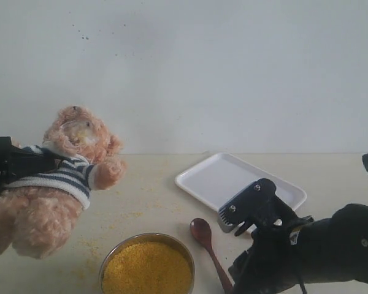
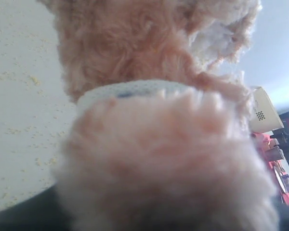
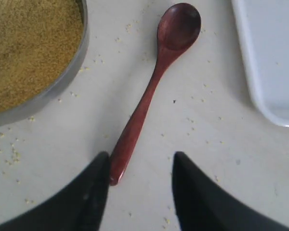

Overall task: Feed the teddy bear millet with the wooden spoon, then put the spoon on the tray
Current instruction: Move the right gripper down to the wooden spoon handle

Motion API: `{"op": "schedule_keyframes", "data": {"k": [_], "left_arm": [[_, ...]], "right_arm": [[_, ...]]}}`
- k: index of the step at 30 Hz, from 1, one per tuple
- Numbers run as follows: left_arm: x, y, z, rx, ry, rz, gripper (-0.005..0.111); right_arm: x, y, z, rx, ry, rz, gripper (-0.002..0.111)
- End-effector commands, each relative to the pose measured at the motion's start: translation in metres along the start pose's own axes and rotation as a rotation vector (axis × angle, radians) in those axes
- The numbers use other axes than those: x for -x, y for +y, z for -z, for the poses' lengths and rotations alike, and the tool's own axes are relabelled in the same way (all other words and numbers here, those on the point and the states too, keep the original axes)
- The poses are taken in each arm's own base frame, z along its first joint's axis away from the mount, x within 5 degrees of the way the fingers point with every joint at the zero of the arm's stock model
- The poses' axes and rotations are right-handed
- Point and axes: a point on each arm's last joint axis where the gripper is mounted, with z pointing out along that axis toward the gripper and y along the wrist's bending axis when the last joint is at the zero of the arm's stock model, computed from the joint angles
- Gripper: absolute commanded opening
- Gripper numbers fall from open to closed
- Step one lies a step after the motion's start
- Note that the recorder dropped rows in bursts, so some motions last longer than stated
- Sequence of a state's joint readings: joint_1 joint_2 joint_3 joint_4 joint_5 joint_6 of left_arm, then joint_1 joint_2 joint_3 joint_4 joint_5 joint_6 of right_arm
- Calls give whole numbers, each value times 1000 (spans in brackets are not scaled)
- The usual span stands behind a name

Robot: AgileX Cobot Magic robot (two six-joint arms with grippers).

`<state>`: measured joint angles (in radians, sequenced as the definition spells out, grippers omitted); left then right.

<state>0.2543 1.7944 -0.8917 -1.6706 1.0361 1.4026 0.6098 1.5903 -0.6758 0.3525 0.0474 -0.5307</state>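
- Fuzzy light-brown teddy bear (image 1: 55, 177), striped shirt — aloft, clamped in left gripper (image 1: 21, 162).
- Dark reddish wooden spoon (image 3: 145, 101) — flat, handle end at right gripper (image 3: 140, 158).
- Yellow millet (image 1: 147, 269), white rectangular tray (image 1: 214, 177) flank the spoon.

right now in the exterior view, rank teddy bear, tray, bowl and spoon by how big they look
1. teddy bear
2. tray and bowl, about alike; the frame cuts the bowl off
3. spoon

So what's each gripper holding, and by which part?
Left gripper clamps the teddy bear by its striped torso. Right gripper is open, holding nothing; the wooden spoon lies loose.
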Motion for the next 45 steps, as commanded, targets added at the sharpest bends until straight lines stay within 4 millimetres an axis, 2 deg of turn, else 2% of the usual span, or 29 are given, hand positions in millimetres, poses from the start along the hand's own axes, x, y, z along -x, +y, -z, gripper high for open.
{"op": "schedule_keyframes", "data": {"k": [1,3,7,11,13,27,29,31,33,36,45], "left_arm": [[2,1,1,15,-19,1,4],[2,1,1,19,-20,-4,4],[2,1,1,18,-15,-6,4],[0,1,1,19,5,-19,4],[-1,2,1,21,13,-24,4],[-1,1,1,18,13,-23,4],[-1,1,1,18,13,-23,4],[-1,1,1,18,13,-23,4],[-1,1,1,18,13,-23,4],[-1,1,1,21,13,-23,4],[-1,1,1,21,13,-23,4]], "right_arm": [[2,-1,-2,-26,-45,-21,60],[4,0,-2,-32,-65,-74,60],[6,7,-5,-25,-79,-64,60],[-3,8,-21,-25,-34,-90,60],[-6,8,-26,-24,-18,-138,60],[-28,10,-57,-38,68,-180,60],[-31,10,-60,-40,76,-181,54],[-31,11,-61,-39,80,-181,38],[-31,11,-61,-39,80,-181,16],[-32,11,-61,-39,82,-183,-1],[-31,11,-60,-38,79,-183,0]]}}
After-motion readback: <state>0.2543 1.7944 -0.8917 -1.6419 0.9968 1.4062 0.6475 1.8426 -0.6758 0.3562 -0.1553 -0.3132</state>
